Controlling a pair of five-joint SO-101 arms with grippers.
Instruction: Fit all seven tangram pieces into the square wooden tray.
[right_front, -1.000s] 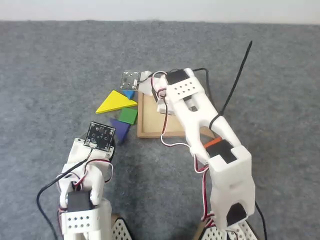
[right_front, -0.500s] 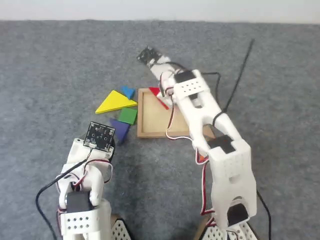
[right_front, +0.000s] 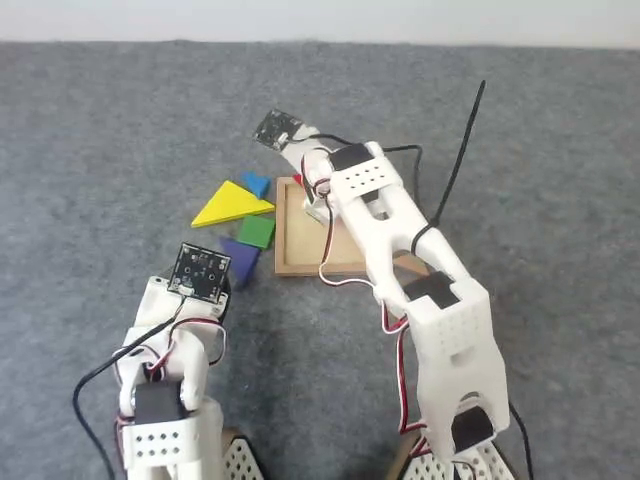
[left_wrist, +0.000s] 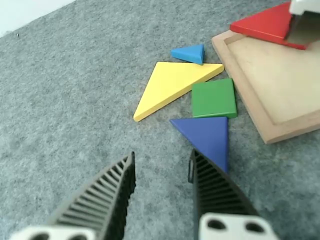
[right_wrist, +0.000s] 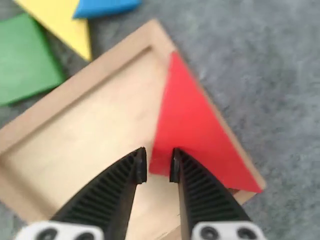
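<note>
The square wooden tray (right_front: 300, 262) lies mid-table. A red triangle (right_wrist: 200, 135) rests tilted over its far corner, one edge on the rim (right_wrist: 75, 90). My right gripper (right_wrist: 158, 165) is shut on the red triangle's near corner, above the tray floor. Left of the tray lie a yellow triangle (right_front: 230, 205), a small blue triangle (right_front: 258, 185), a green square (right_front: 257, 232) and a dark blue triangle (right_front: 240, 257). My left gripper (left_wrist: 161, 160) hangs open over the carpet, just short of the dark blue triangle (left_wrist: 207, 137), holding nothing.
Grey carpet covers the table. The right arm's body (right_front: 400, 240) stretches over the tray's right half and hides it. A black cable (right_front: 460, 160) arcs to the right of that arm. Open carpet lies to the far left and far right.
The right arm's wrist swung from the tray's far-left corner outward beyond it, then back a little. The red triangle came into sight on the tray's far corner. The left arm stayed still.
</note>
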